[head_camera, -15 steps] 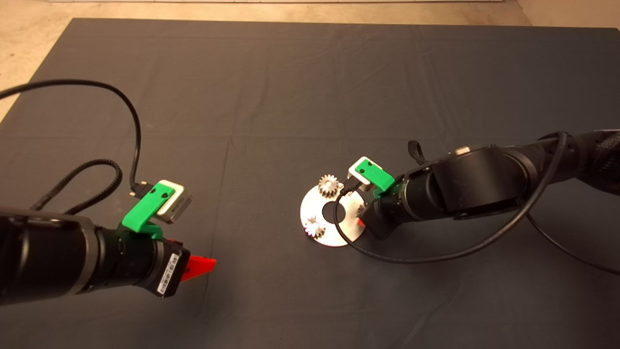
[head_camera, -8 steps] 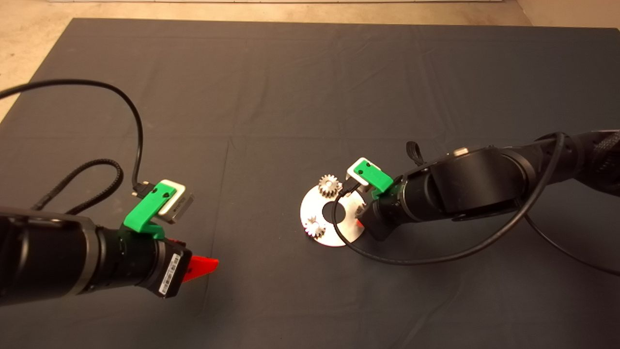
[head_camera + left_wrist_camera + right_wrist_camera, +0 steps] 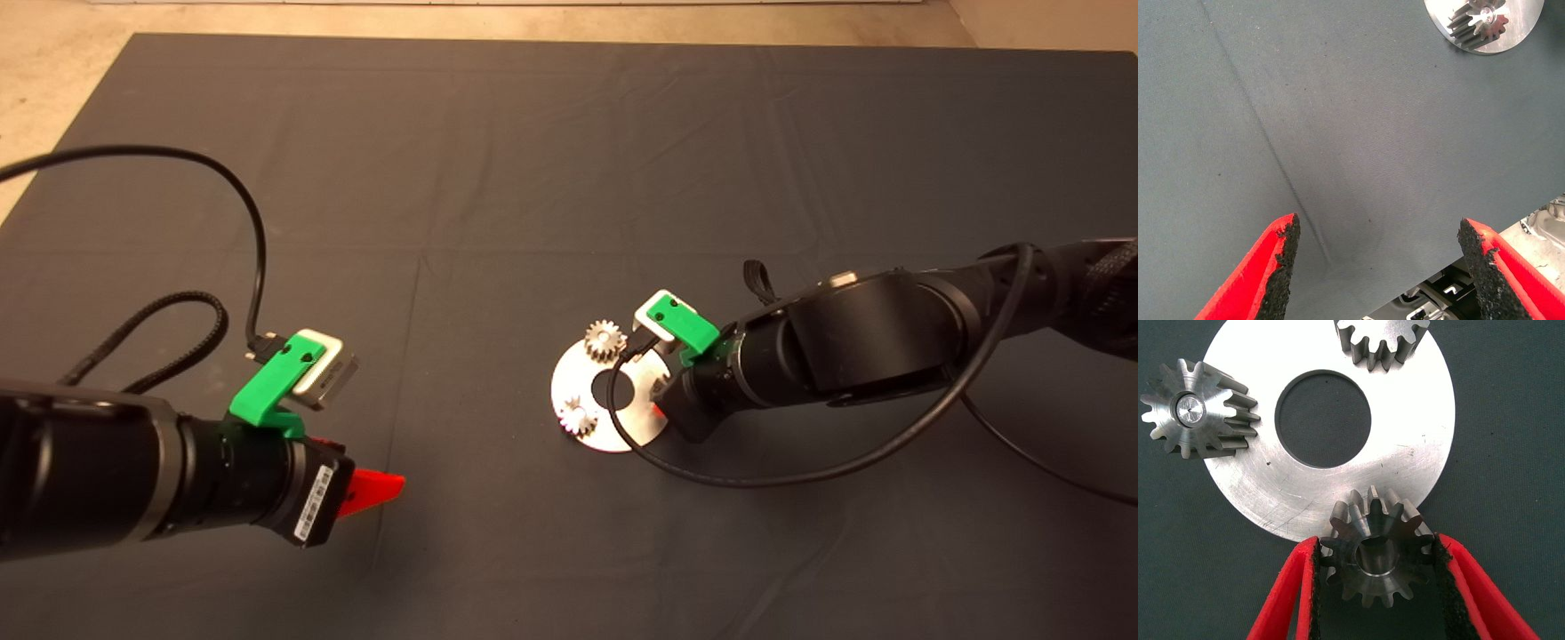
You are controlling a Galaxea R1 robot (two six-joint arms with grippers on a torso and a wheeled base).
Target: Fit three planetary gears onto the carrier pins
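Note:
The round silver plate (image 3: 622,425) (image 3: 1418,420) lies mid-mat. One planetary gear (image 3: 604,340) (image 3: 1381,343) sits at its far edge and another (image 3: 578,416) (image 3: 1198,417) at its near left edge, with a carrier pin (image 3: 1188,407) showing in that one's bore. My right gripper (image 3: 660,407) (image 3: 1375,543) reaches over the plate's right edge, shut on a third planetary gear (image 3: 1375,553) that overhangs the rim; the pin under it is hidden. My left gripper (image 3: 373,489) (image 3: 1378,227) hangs open over bare mat at the lower left, holding nothing.
The dark mat (image 3: 533,178) covers the table, with pale floor (image 3: 36,89) beyond its far and left edges. Black cables (image 3: 253,231) loop from both wrists; the right one (image 3: 800,471) sags onto the mat in front of the plate.
The left gripper has crept slightly to the right. The right wrist has shifted a little left over the plate. The two seated gears have not moved.

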